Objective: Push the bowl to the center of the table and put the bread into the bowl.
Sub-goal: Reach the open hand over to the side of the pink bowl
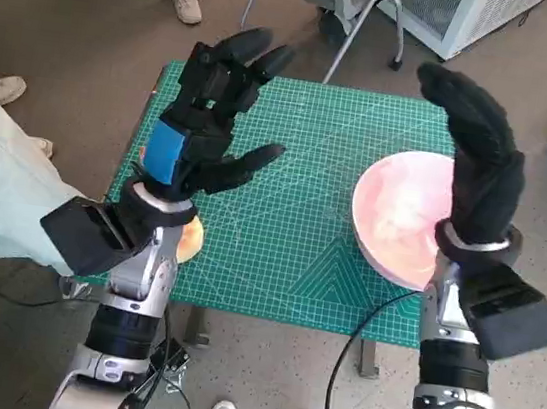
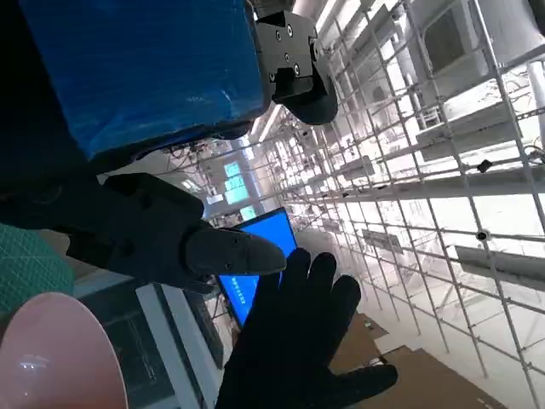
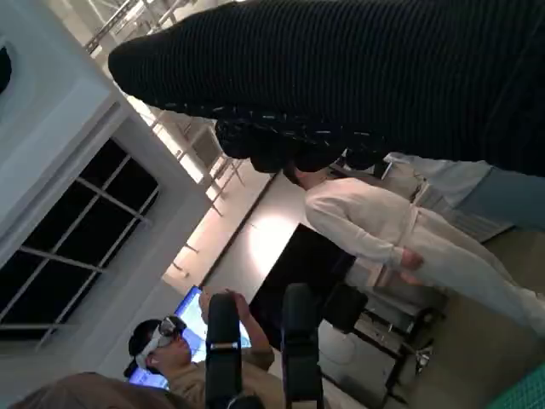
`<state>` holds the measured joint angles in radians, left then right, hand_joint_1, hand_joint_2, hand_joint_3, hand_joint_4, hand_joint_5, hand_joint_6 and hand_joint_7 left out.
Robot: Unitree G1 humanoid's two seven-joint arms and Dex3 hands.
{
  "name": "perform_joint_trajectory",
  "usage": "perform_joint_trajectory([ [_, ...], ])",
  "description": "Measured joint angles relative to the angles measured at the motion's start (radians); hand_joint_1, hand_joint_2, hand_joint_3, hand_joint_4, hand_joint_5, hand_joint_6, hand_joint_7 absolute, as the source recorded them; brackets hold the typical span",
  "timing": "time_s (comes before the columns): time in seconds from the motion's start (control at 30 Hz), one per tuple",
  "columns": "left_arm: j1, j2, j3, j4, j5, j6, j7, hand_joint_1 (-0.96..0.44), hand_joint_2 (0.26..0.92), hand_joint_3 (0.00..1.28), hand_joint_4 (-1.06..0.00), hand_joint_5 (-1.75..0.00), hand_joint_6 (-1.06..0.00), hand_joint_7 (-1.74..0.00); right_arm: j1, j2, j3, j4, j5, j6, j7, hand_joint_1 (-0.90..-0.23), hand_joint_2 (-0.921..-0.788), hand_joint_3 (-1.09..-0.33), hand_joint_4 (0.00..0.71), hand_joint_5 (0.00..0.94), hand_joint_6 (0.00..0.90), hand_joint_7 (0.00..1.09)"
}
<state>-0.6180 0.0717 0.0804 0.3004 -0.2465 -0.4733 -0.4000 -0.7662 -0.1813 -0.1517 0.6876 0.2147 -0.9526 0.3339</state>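
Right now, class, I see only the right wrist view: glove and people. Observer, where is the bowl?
Observer: The pink bowl sits near the right edge of the table, beside the right robot hand.
Operator: And the bread?
Observer: The bread lies at the near left edge, mostly hidden under the left forearm.
Operator: Either hand holding anything?
Observer: No; the left robot hand and the right are raised, open, empty.

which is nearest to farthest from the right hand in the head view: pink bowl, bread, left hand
1. pink bowl, just beside the right hand, on the table's right side.
2. left hand, raised over the table's left part.
3. bread, at the left near edge, mostly hidden under the left forearm.
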Motion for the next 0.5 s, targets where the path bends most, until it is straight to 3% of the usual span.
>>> perform_joint_trajectory([
  [0.13,0.001,0.001,0.002,0.000,0.003,-0.004,0.004,-0.36,0.921,0.19,-0.12,-0.46,0.00,-0.80,0.010,-0.048,-0.047,0.025,0.039,-0.010,0.018,-0.551,-0.921,-0.772,0.301,0.000,0.003,0.78],
  [0.23,0.002,0.002,0.006,0.000,0.003,-0.007,0.004,-0.37,0.921,0.19,-0.12,-0.46,0.00,-0.80,0.023,-0.080,-0.084,0.041,0.045,-0.026,0.012,-0.531,-0.921,-0.796,0.297,0.000,0.000,0.78],
  [0.5,0.008,0.004,0.010,0.002,0.003,-0.015,0.004,-0.38,0.921,0.19,-0.12,-0.45,0.00,-0.79,0.067,-0.158,-0.187,0.162,0.009,-0.095,-0.095,-0.504,-0.921,-0.817,0.285,0.002,-0.001,0.74],
])
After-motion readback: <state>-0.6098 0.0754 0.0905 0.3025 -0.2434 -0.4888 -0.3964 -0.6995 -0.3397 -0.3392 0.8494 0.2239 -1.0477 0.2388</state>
